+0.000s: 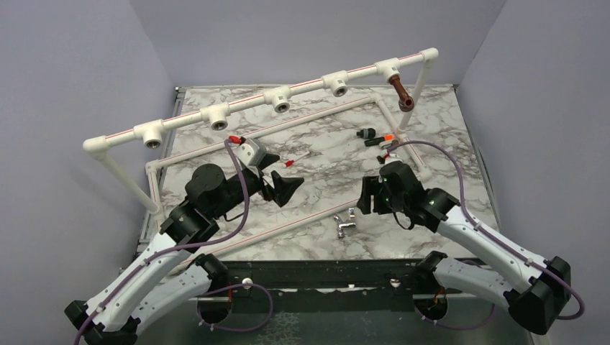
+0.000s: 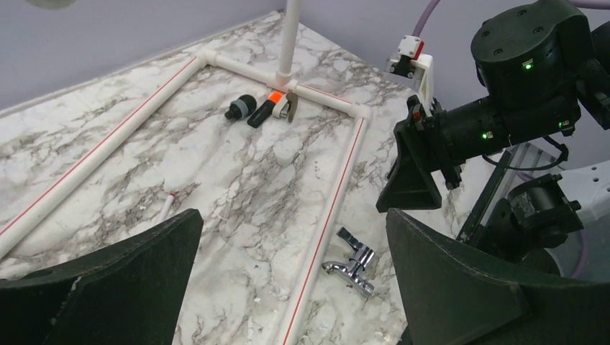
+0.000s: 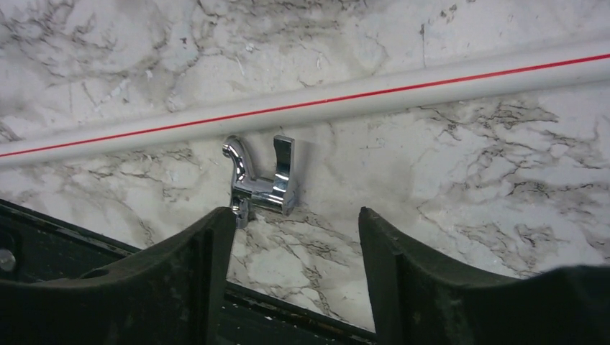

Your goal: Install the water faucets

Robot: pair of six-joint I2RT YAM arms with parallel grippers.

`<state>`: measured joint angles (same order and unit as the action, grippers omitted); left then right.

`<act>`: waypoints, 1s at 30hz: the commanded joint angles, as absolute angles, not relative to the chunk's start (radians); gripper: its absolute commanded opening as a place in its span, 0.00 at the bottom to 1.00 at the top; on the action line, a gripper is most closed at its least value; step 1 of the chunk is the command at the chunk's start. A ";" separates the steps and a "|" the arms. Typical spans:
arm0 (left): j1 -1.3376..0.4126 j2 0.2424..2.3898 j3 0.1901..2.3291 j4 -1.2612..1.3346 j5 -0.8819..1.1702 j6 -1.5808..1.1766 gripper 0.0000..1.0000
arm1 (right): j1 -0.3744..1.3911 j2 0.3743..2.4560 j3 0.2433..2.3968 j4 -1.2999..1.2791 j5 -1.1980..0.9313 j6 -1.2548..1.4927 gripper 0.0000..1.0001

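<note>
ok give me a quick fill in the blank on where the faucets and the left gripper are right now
1. Of the five tees, the brown faucet sits in the ___ one.
2. The chrome faucet lies on the table beside a pipe with a ___ stripe.
3. The left gripper is open and holds ___.
4. Number of tees without a faucet: ___.

Missing words: rightmost; red; nothing; four.

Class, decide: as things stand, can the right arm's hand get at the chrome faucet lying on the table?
Probably yes. The right hand sits just short of the chrome faucet, fingers apart, nothing between hand and faucet. The white pipe lies beyond the faucet, not in the way.
</note>
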<state>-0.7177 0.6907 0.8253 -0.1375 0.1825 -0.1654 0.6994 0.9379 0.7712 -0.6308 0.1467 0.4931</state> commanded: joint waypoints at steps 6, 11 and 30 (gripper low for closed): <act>-0.722 0.680 0.735 -0.089 0.186 -0.173 0.99 | 0.704 1.076 0.688 -0.531 0.064 0.590 0.54; -0.721 0.699 0.723 -0.100 0.193 -0.164 0.99 | 0.704 1.147 0.694 -0.486 0.045 0.576 0.53; -0.722 0.719 0.720 -0.113 0.231 -0.162 0.99 | 0.754 1.300 0.696 -0.381 0.087 0.562 0.49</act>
